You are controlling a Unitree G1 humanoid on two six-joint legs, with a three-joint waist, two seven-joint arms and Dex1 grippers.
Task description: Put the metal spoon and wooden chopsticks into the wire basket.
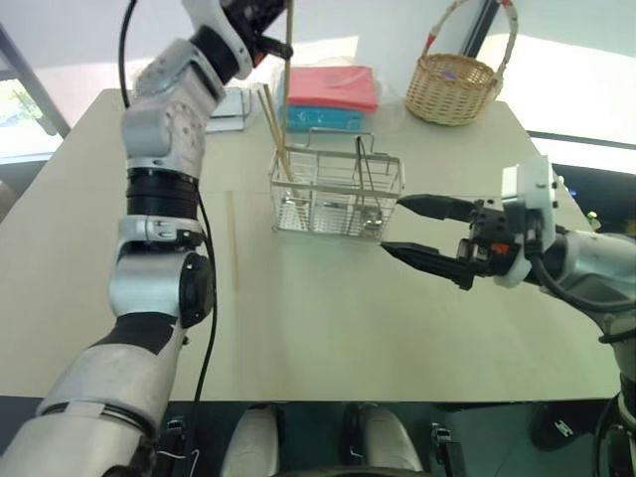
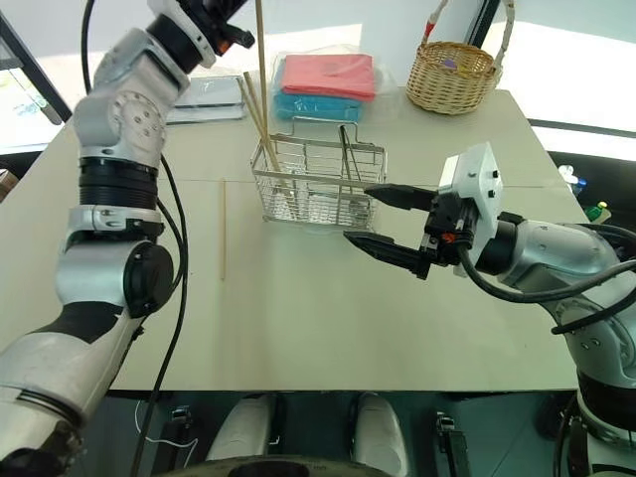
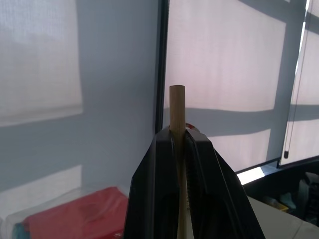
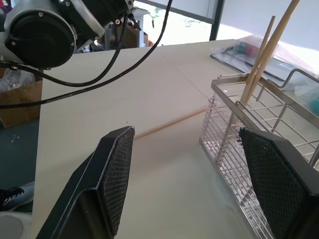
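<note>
left gripper (image 3: pixel 178 149): clamped on a wooden chopstick (image 3: pixel 177 112), top centre | right gripper (image 2: pixel 378 217): jaws apart, right of centre | wire basket (image 2: pixel 316 184): centre, two chopsticks (image 2: pixel 260 129) inside | chopstick on table (image 2: pixel 223 231): left of basket

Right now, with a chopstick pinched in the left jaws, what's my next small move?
Probably open the left gripper and let its chopstick drop into the wire basket, beside the two chopsticks already inside. One more waits on the table.

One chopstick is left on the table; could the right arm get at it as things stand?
Probably: the open right pincer is empty, and open table lies between it and that chopstick.
</note>
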